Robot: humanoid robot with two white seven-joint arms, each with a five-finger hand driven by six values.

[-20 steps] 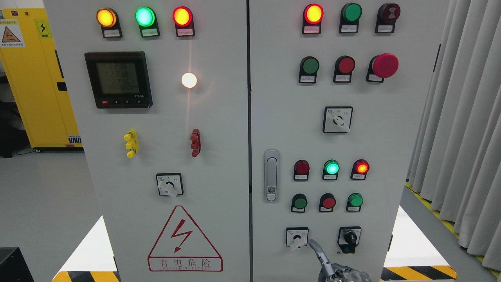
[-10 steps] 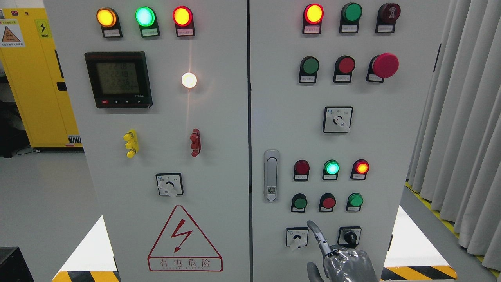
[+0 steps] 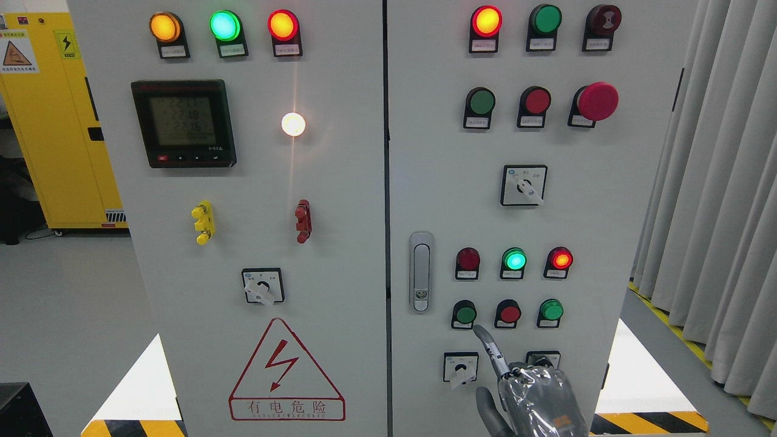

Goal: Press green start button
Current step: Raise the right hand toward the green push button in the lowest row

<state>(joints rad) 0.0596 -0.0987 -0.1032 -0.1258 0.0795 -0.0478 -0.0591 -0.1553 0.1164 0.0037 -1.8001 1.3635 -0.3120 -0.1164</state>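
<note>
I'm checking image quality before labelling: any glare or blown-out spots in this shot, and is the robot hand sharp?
Head view: the white lamp is blown out, with a vertical streak of flare above and below it; the meter digits look washed and hard to read; the right robot hand and its pointing finger look reasonably sharp; lighting is even otherwise.

Workshop floor around a pale grey cabinet

A yellow cabinet (image 3: pixel 57 121) with warning labels stands at the far left on a smooth grey floor (image 3: pixel 67 315). Pleated grey curtains (image 3: pixel 722 200) hang along the right side, and yellow-black hazard tape (image 3: pixel 652 422) marks the floor below, under even, bright light.
</note>
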